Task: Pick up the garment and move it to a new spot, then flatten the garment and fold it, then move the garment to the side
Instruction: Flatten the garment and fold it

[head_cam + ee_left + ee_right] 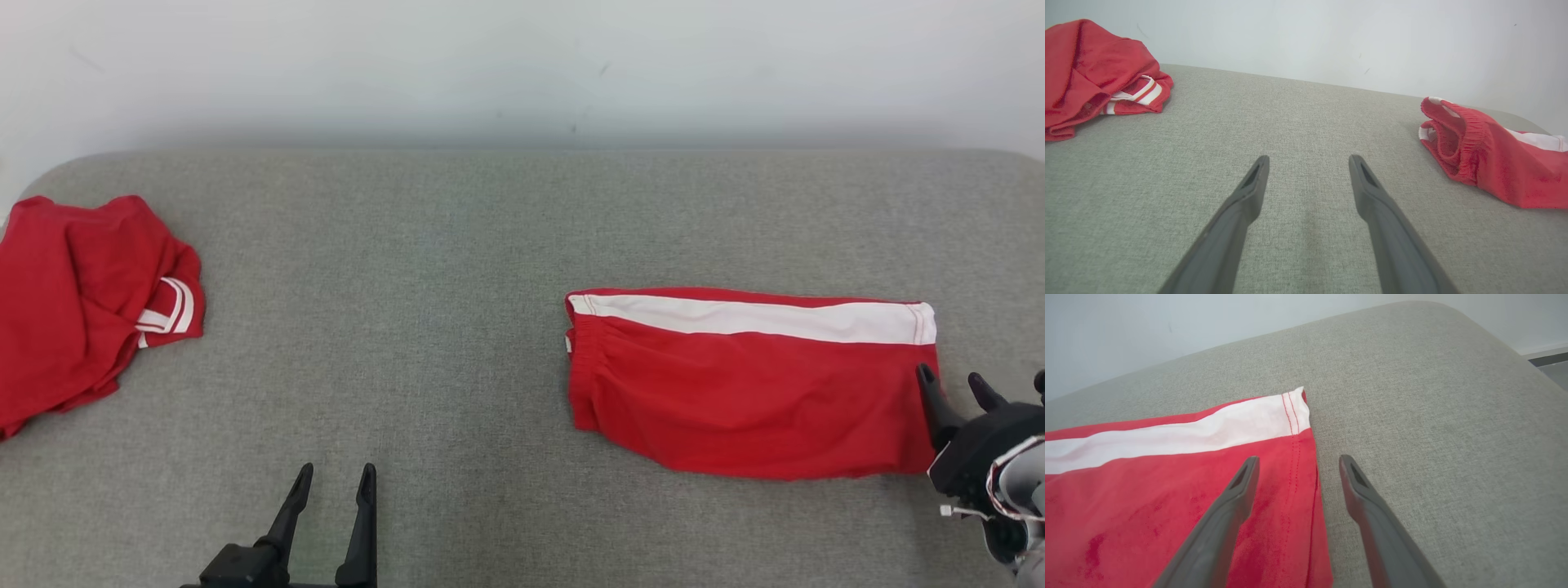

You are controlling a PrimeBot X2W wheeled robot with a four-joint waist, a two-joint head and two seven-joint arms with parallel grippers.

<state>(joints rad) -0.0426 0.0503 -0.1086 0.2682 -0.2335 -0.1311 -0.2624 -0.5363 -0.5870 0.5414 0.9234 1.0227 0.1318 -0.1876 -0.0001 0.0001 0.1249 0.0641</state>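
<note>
Red shorts point(751, 384) with a white side stripe lie flat and folded on the right of the grey padded table; their elastic waist point(1457, 139) faces left and their hem point(1298, 457) faces right. My right gripper point(951, 388) stands open at the hem's right edge, one finger over the red cloth, the other over bare table point(1296, 465). Down at the front, left of centre, my left gripper point(335, 482) is open above bare fabric with nothing between its fingers point(1308, 163).
A second red garment point(82, 302) with white trim lies crumpled at the table's left edge point(1098, 77). A pale wall runs behind the table. The table's rounded right corner point(1453, 343) lies well beyond the shorts, across bare fabric.
</note>
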